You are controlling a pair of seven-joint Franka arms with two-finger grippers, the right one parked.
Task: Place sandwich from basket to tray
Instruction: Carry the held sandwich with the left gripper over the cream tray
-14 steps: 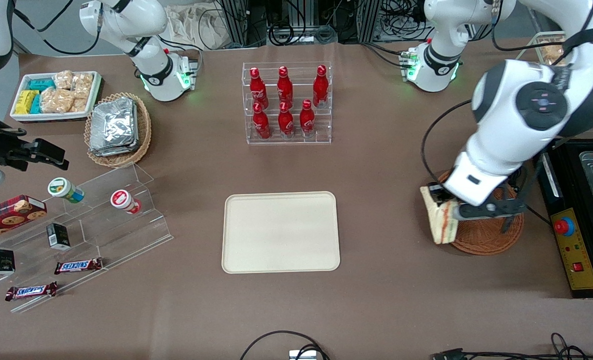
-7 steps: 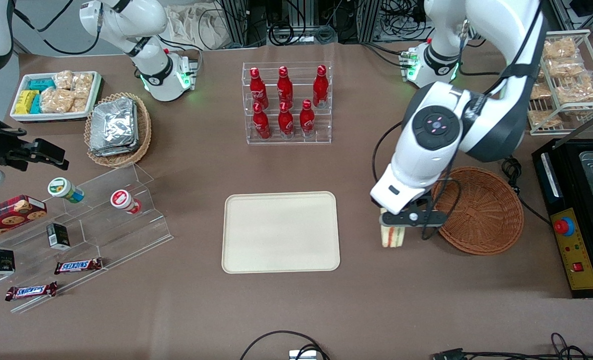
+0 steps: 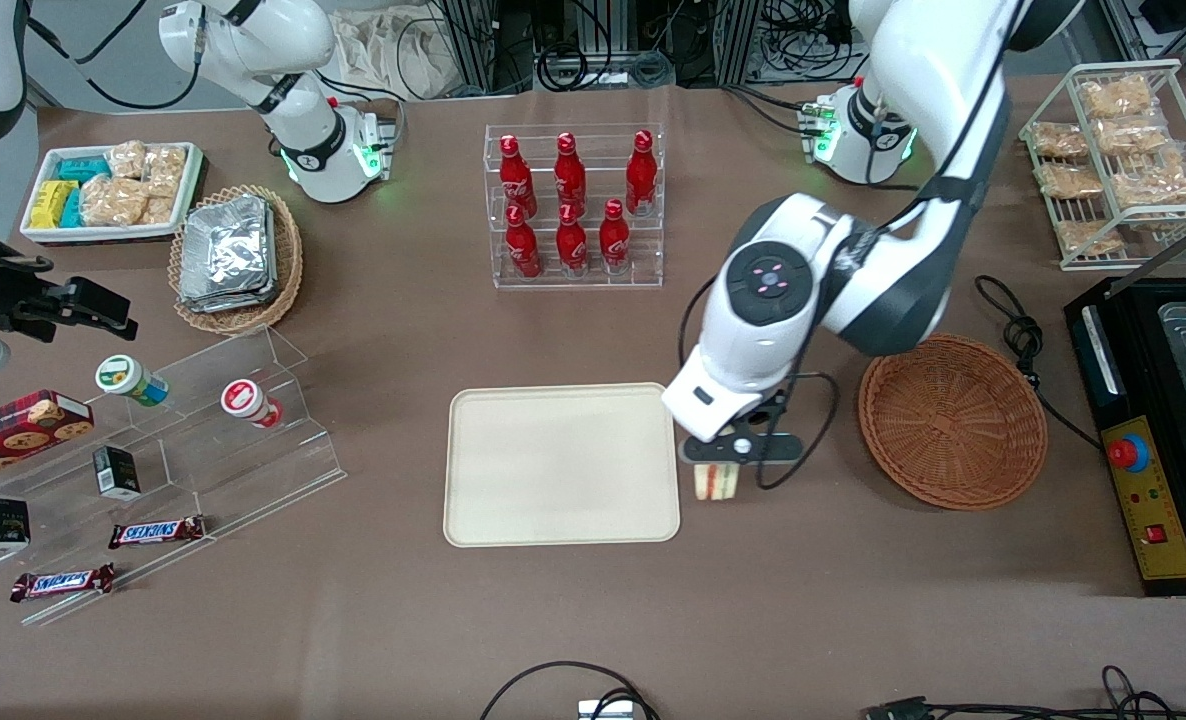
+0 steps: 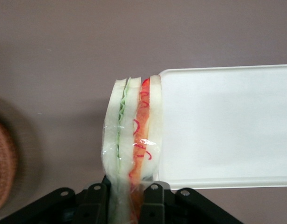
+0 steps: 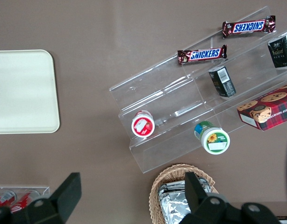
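Observation:
My left gripper (image 3: 718, 462) is shut on the sandwich (image 3: 716, 482), a wrapped wedge of white bread with red-orange and green filling (image 4: 132, 140). It holds it in the air beside the edge of the cream-beige tray (image 3: 561, 465) that faces the working arm's end. The tray (image 4: 227, 126) holds nothing. The reddish-brown wicker basket (image 3: 952, 421) stands toward the working arm's end and has nothing in it. In the left wrist view the fingers (image 4: 94, 200) press the sandwich from both sides. The tray also shows in the right wrist view (image 5: 23, 91).
A clear rack of red bottles (image 3: 573, 205) stands farther from the camera than the tray. A clear stepped stand (image 3: 183, 440) with snacks and a tan basket of foil packs (image 3: 236, 255) lie toward the parked arm's end. A black machine (image 3: 1158, 430) sits beside the basket.
The left arm has carried the sandwich out of the basket and sideways across the table, up to the tray's edge. The basket is left with nothing in it.

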